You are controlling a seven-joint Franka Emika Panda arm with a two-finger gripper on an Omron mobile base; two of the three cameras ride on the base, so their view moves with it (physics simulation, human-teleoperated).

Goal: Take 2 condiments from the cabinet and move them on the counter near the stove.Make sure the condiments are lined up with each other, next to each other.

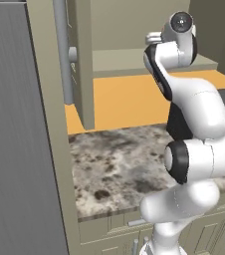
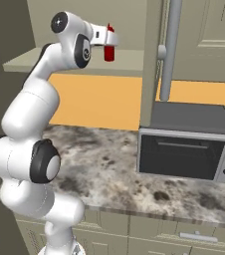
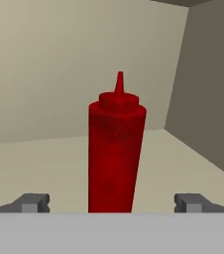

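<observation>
1. The red squeeze bottle (image 3: 116, 154) stands upright on the beige shelf (image 3: 44, 163) of the open wall cabinet (image 2: 134, 60), about midway between the shelf's front and back.
2. The fingers (image 3: 112, 203) are spread as wide as they go and hold nothing. In the hand view one tip sits on each side of the bottle's body, with a clear gap both sides, not touching.
3. Step in hand, as I judge it: closing in to grasp the first condiment.
4. To do it well: keep the bottle centred between the tips, then close on the straight wall below the shoulder. Avoid the nozzle; it is too thin to hold.
5. Keep the hand level. The bottle is tall and narrow, and a push from one tip before the other would likely tip it sideways.
6. After gripping, lift slightly before withdrawing, so the base does not drag on the shelf.
7. Count: one red bottle visible. One black toaster oven (image 2: 184, 154) on the mottled desk (image 2: 104, 159). One robot arm.
8. Nothing has been set on the desk yet; both placements remain.
</observation>
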